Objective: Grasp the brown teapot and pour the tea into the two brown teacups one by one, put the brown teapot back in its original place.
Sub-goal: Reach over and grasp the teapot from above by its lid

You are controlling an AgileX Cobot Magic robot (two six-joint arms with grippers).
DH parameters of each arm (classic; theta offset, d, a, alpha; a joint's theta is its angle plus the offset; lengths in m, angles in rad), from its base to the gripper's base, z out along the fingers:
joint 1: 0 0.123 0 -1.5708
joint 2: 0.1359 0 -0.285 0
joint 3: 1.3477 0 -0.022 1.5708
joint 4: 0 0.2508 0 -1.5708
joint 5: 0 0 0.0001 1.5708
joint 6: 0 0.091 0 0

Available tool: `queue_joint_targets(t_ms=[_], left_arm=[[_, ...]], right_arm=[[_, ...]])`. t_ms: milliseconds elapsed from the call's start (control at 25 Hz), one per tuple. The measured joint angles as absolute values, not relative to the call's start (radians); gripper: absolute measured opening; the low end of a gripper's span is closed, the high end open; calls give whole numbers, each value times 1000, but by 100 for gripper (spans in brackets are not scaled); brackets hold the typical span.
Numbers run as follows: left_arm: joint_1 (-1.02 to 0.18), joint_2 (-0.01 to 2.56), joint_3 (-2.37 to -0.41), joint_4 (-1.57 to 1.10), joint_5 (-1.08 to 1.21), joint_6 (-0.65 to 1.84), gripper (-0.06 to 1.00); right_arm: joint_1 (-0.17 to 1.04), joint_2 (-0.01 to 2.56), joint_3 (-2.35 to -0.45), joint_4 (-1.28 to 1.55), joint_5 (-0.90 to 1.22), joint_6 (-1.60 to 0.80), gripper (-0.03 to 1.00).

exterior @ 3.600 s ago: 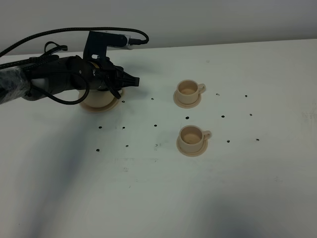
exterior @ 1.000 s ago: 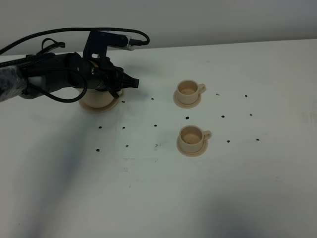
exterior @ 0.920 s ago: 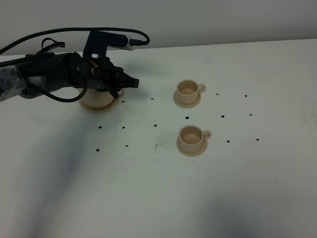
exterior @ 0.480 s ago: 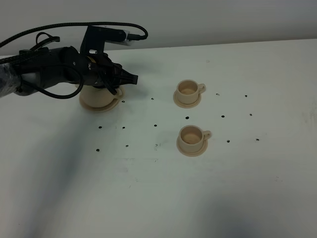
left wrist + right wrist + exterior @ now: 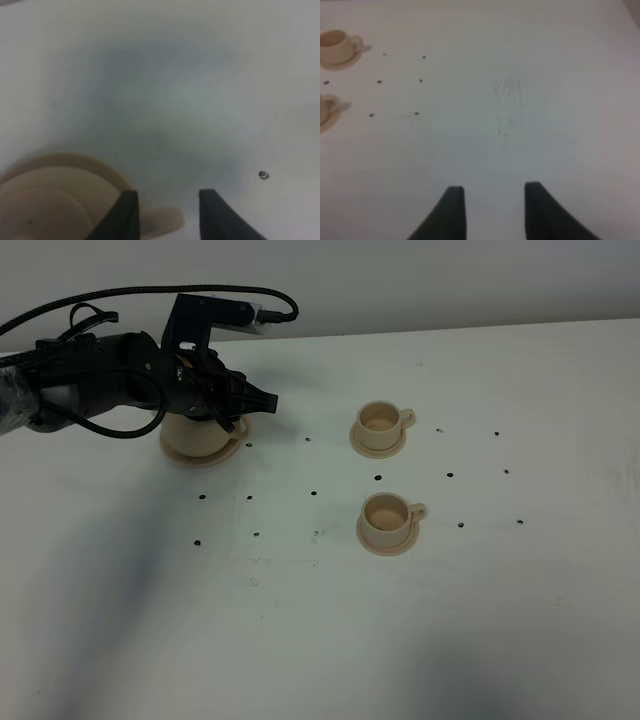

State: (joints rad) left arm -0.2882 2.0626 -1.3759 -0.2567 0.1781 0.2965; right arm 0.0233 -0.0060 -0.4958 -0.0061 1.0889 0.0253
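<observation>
At ten o'clock our left end effector (image 5: 166,195) straddled the teapot (image 5: 195,440) handle; we couldn't tell if it pinched. The right end effector (image 5: 493,187) hung spread.

White table (image 5: 320,640), small dark dots (image 5: 314,493) scattered across its middle, pale grey wall (image 5: 450,280) behind

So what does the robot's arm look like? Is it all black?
Mostly, yes. The left arm is chunky and shiny black, with black cables looping over it, a small white plug on top and a grey wrapped bit near the edge. The left claw and right claw each have two black tapering fingers.
</observation>
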Motion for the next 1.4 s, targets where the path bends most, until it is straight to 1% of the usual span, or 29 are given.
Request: queue_joint_targets(t_ms=[400, 720, 1160, 1400], left_arm=[[-288, 2077, -1369, -257, 140, 296, 28], [-288, 2095, -1419, -257, 129, 296, 28], [-303, 2186, -1569, -264, 244, 296, 28], [-303, 2186, -1589, -264, 303, 296, 28]], right_arm=[[23, -6, -496, -6, 1089, 25, 31], [23, -6, -496, -6, 1089, 25, 31], [23, -6, -496, -6, 1089, 25, 31], [23, -6, -496, -6, 1089, 25, 31]])
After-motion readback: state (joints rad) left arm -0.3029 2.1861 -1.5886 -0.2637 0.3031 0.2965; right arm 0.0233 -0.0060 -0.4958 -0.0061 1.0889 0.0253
